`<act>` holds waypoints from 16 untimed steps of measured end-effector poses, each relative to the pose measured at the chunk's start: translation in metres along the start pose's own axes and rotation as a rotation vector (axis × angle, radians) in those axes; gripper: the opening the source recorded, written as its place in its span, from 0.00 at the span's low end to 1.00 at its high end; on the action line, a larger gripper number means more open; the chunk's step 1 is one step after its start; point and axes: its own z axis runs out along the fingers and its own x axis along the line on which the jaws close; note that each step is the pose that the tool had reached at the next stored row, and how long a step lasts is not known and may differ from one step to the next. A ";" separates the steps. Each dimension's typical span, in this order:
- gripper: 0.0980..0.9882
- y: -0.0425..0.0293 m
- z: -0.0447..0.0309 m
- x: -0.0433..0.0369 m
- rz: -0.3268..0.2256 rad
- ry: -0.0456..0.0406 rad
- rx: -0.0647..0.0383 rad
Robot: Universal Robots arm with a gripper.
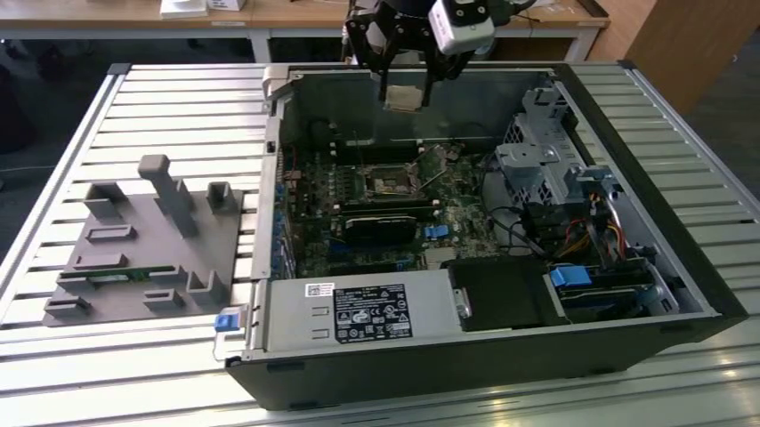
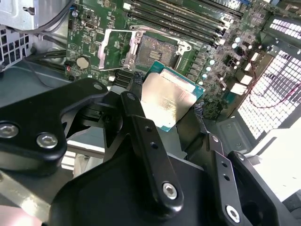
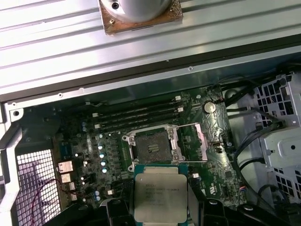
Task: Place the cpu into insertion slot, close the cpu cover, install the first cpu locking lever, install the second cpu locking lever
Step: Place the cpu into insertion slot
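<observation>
We find the pincer [image 1: 405, 89] clamped on the cpu [image 3: 159, 197], clear of the empty insertion slot [image 3: 151, 147]. The cpu cover [image 3: 201, 141] stands open, and all four steps remain outstanding.

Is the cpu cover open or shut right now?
Open. In both wrist views the cpu cover is swung back beside the bare insertion slot; the tool holds the cpu clear of it.

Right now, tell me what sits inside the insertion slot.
Nothing: the insertion slot shows its bare dark contact bed, with the cpu cover swung open beside it. The cpu is held above in the gripper, hiding only board next to the slot.
</observation>
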 end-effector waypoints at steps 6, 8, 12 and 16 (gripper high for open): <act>0.50 0.0000 0.0000 0.0000 0.026 -0.0023 0.000; 0.50 0.0000 0.0001 0.0000 0.035 -0.0031 -0.001; 0.50 0.0000 0.0001 0.0000 0.051 -0.0046 -0.001; 0.50 0.0000 0.0001 0.0000 0.068 -0.0061 -0.001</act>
